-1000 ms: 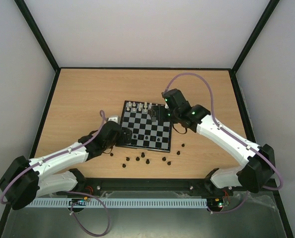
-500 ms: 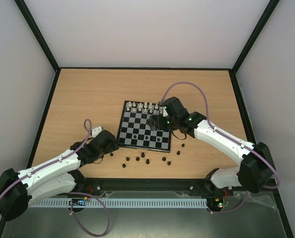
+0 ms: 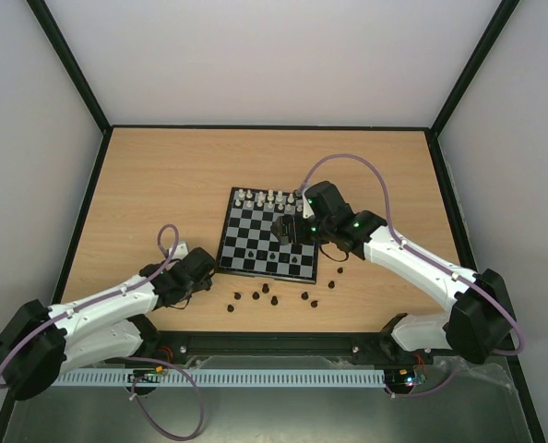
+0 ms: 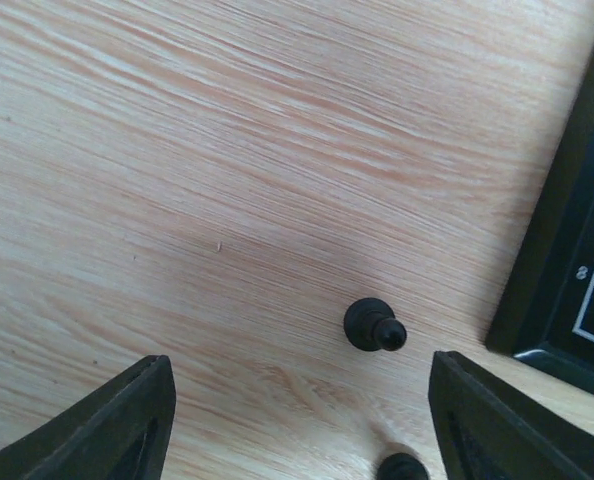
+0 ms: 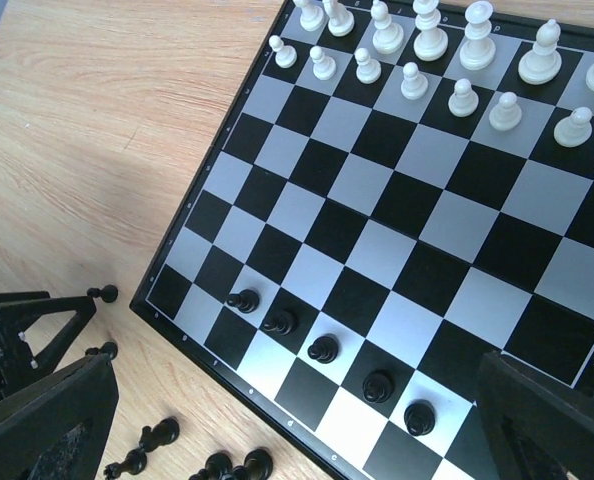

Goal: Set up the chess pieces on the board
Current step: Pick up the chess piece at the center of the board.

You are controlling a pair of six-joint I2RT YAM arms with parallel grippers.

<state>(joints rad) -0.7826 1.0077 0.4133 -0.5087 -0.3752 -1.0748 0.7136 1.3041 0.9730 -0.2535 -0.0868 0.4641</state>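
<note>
Pale matt wood-grain table (image 4: 227, 150), glossy black chess pieces (image 5: 322, 349), smooth checked board (image 5: 417, 230)

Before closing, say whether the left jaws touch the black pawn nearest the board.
Apart. Left wrist view: bare wood separates the pawn from both open jaws.

Board (image 5: 417, 200), five black pawns (image 5: 323, 349) in a row, white pieces (image 5: 463, 98) opposite, loose black pieces (image 5: 157, 434) beside

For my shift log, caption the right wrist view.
Five black pawns lined on the board, white pieces opposite, spare black pieces on the table.
</note>
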